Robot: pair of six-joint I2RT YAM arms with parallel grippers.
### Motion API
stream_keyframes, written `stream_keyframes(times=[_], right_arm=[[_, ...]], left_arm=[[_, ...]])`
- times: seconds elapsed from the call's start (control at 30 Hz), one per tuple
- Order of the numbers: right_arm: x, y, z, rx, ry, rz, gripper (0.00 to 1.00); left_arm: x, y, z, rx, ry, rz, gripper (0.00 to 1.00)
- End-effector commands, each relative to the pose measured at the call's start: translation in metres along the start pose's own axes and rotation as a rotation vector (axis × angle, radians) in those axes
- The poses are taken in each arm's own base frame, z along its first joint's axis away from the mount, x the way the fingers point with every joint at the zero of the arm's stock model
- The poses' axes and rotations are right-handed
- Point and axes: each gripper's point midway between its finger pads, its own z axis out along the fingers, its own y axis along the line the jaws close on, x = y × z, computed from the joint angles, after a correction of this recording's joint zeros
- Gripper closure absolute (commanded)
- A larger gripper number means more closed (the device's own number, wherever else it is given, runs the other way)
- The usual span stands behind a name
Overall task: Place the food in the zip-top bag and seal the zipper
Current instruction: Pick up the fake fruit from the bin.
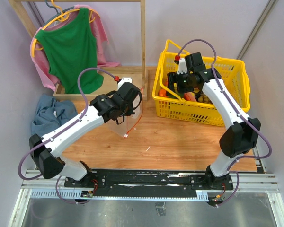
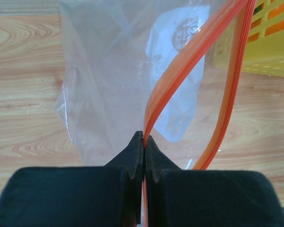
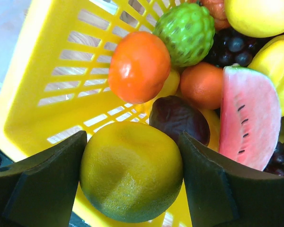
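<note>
The zip-top bag (image 2: pixel 109 71) is clear and hangs open above the wooden table, its orange-red zipper (image 2: pixel 189 52) curving in a loop. My left gripper (image 2: pixel 144 137) is shut on the zipper strip at the bag's mouth; from above the bag (image 1: pixel 120 124) hangs under that gripper (image 1: pixel 131 108). The food lies in the yellow basket (image 3: pixel 33 94): an orange tomato (image 3: pixel 138 66), a bumpy green fruit (image 3: pixel 185 32), a watermelon slice (image 3: pixel 251 118), a dark purple piece (image 3: pixel 180 118). My right gripper (image 3: pixel 132 138) reaches into the basket, both fingers against the sides of a round yellow-green fruit (image 3: pixel 132 175).
The basket (image 1: pixel 227 101) stands at the table's back right, close to the bag's mouth. A wooden rack with a green top (image 1: pixel 71 52) stands at the back left, and a blue cloth (image 1: pixel 49 113) lies beside the table's left edge.
</note>
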Motion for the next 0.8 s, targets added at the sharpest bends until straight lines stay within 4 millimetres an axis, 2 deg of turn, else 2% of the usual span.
stream_keyframes(times=[0.0,0.1,0.3,0.43,0.6,0.67,0.77], right_arm=[[-0.014,0.009,-0.026,-0.007,-0.102,-0.051,0.62],[-0.027,0.002,-0.042,0.057,-0.192,-0.07,0.62],[-0.034,-0.037,-0.056,0.291,-0.248,-0.062,0.68],[-0.026,-0.049,-0.039,0.325,-0.17,-0.079,0.69],[-0.012,-0.078,-0.027,0.449,-0.115,-0.039,0.73],[-0.014,-0.075,-0.033,0.435,-0.131,-0.042,0.74],[-0.027,-0.054,-0.053,0.355,-0.214,-0.073,0.75]], left_arm=[[-0.005,-0.004,-0.007,0.04,-0.017,-0.046,1.0],[-0.005,-0.003,-0.007,0.038,-0.015,-0.049,1.0],[-0.004,-0.005,-0.006,0.043,-0.013,-0.057,1.0],[-0.003,-0.006,-0.007,0.051,-0.011,-0.063,1.0],[-0.002,-0.005,-0.009,0.054,-0.009,-0.069,1.0],[-0.003,-0.005,-0.011,0.058,-0.012,-0.073,1.0],[-0.005,-0.004,-0.013,0.06,-0.017,-0.075,1.0]])
